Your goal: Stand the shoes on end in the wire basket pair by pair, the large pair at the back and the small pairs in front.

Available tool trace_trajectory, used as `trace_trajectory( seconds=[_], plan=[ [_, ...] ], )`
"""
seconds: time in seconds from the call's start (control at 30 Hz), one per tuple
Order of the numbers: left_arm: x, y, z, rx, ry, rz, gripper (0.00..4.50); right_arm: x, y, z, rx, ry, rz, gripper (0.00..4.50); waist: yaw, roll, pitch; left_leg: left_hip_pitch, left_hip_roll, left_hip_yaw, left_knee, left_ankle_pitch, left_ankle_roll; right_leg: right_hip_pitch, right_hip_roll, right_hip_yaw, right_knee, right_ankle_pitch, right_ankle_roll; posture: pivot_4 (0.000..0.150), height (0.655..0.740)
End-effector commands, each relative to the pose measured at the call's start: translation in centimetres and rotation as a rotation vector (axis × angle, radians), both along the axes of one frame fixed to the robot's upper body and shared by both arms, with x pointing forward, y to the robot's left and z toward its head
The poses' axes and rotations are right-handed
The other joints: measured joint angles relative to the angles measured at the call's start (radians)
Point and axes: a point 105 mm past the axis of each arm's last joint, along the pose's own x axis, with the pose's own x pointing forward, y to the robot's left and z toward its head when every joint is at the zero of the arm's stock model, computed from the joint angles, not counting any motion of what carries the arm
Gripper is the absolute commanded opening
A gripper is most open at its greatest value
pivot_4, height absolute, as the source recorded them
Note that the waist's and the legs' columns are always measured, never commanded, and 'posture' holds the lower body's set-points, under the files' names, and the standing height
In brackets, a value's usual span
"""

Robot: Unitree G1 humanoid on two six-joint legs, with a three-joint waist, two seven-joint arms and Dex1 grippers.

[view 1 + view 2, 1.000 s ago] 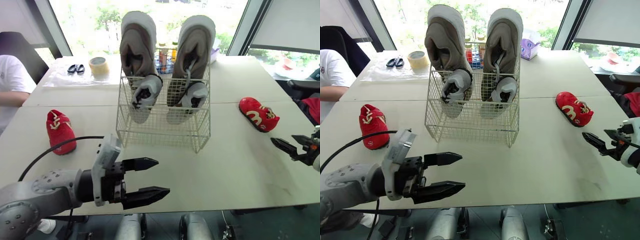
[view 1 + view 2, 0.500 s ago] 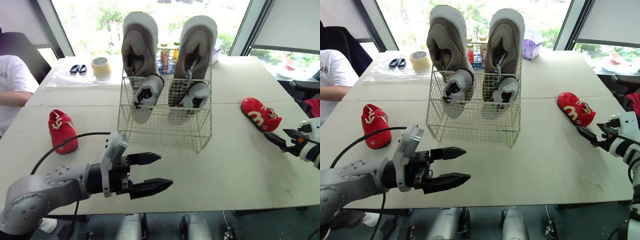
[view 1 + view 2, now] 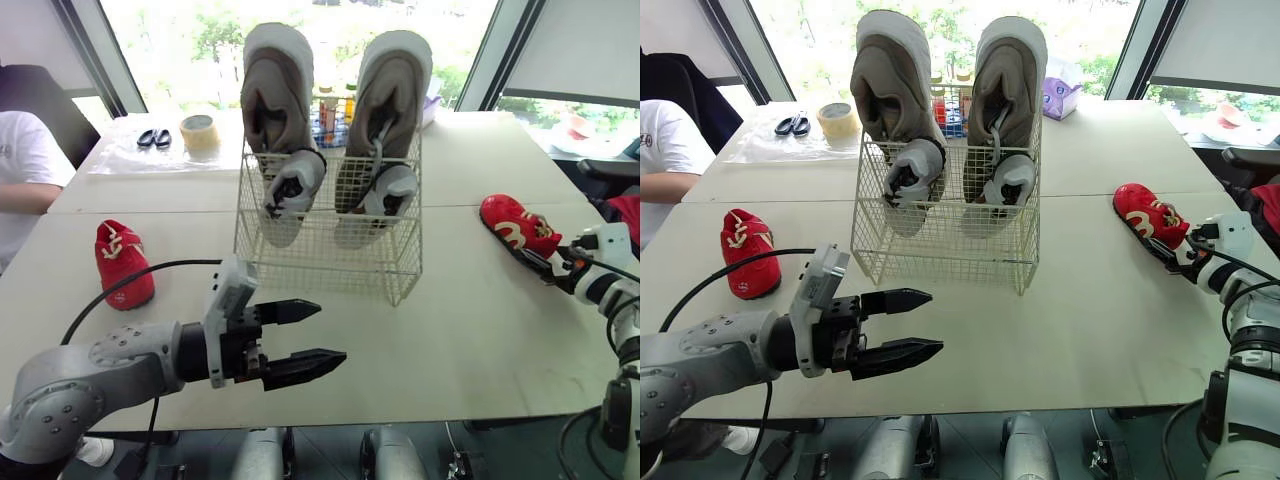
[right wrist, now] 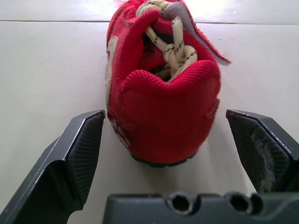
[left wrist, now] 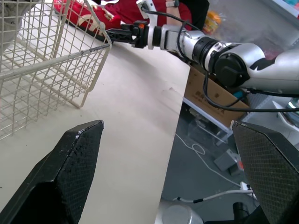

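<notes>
From the head camera you see the white wire basket (image 3: 330, 262) standing mid-table on the pale tabletop (image 3: 470, 330). The two large grey-brown shoes (image 3: 278, 95) stand on end along its back, soles away from you, and two small grey-and-white shoes (image 3: 291, 192) stand on end just in front of them. One small red cloth shoe with cream laces (image 3: 124, 263) lies on the table well to the left of the basket. A second small red shoe (image 3: 516, 226) lies to the basket's right. Your left gripper (image 3: 331, 331) hovers in front of the basket with its fingers spread and nothing between them. Your right gripper (image 3: 1170, 256) sits at the near end of the second small red shoe. At the far left lie black scissors (image 3: 152, 137) and a roll of tape (image 3: 200, 133), and a person's white sleeve (image 3: 25, 165) shows at the edge.

In the left wrist view, both black fingers (image 5: 65, 172) stand wide apart over the table, the basket's corner beyond them.

In the right wrist view, the open fingers (image 4: 70, 158) flank the shoe's heel, one on each side. Whether either pad touches the cloth, you cannot tell.
</notes>
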Motion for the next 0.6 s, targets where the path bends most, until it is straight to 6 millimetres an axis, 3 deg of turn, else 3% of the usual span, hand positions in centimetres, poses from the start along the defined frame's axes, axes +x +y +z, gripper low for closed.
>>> trace_trajectory(
  seconds=[0.03, 0.1, 0.2, 0.37, 0.47, 0.6],
  plan=[
    [0.0, 0.1, 0.7, 0.008, -0.038, -0.003, 4.5, 1.2, 0.5, 1.2, -0.008, -0.045, -0.007, 4.5, -0.001, 0.0, 0.0, 0.0, 0.0, 0.0, 0.0, 0.0, 0.0, 0.0, 0.0, 0.0, 0.0, 0.0, 0.0, 0.15, 0.6675],
    [0.2, 0.2, 0.7, 0.017, -0.042, 0.003, 4.5, 1.6, 0.9, 1.1, -0.007, -0.046, -0.012, 4.5, -0.004, 0.0, 0.0, 0.0, 0.0, 0.0, 0.0, 0.0, 0.0, 0.0, 0.0, 0.0, 0.0, 0.0, 0.0, 0.15, 0.6675],
    [-0.1, 0.4, 1.6, -0.014, -0.052, -0.015, 4.5, 1.9, 1.2, 1.1, 0.03, -0.067, -0.021, 3.67, -0.003, 0.0, 0.0, 0.0, 0.0, 0.0, 0.0, 0.0, 0.0, 0.0, 0.0, 0.0, 0.0, 0.0, 0.0, 0.15, 0.6675],
    [0.2, 1.4, 2.8, 0.012, -0.077, 0.009, 4.5, 2.0, 1.4, 0.4, 0.039, -0.056, -0.033, 1.43, -0.007, 0.0, 0.0, -0.001, 0.0, 0.0, 0.001, 0.0, 0.0, 0.0, 0.0, 0.0, 0.0, 0.0, 0.0, 0.15, 0.6675],
    [1.3, 2.8, 3.4, 0.093, -0.136, 0.077, 4.5, 2.2, 1.1, 0.9, 0.046, -0.092, -0.063, 1.43, -0.013, 0.0, 0.0, -0.001, 0.0, -0.001, 0.001, 0.0, 0.0, 0.0, 0.0, 0.0, 0.001, 0.0, 0.0, 0.15, 0.6675],
    [2.8, 4.8, 3.5, 0.208, -0.186, 0.203, 4.5, 1.9, -0.6, 5.1, 0.04, -0.271, -0.123, 1.43, -0.018, 0.001, 0.001, -0.002, 0.0, 0.0, 0.0, 0.0, 0.0, -0.001, -0.001, 0.0, 0.001, 0.0, 0.0, 0.15, 0.6675]
  ],
)
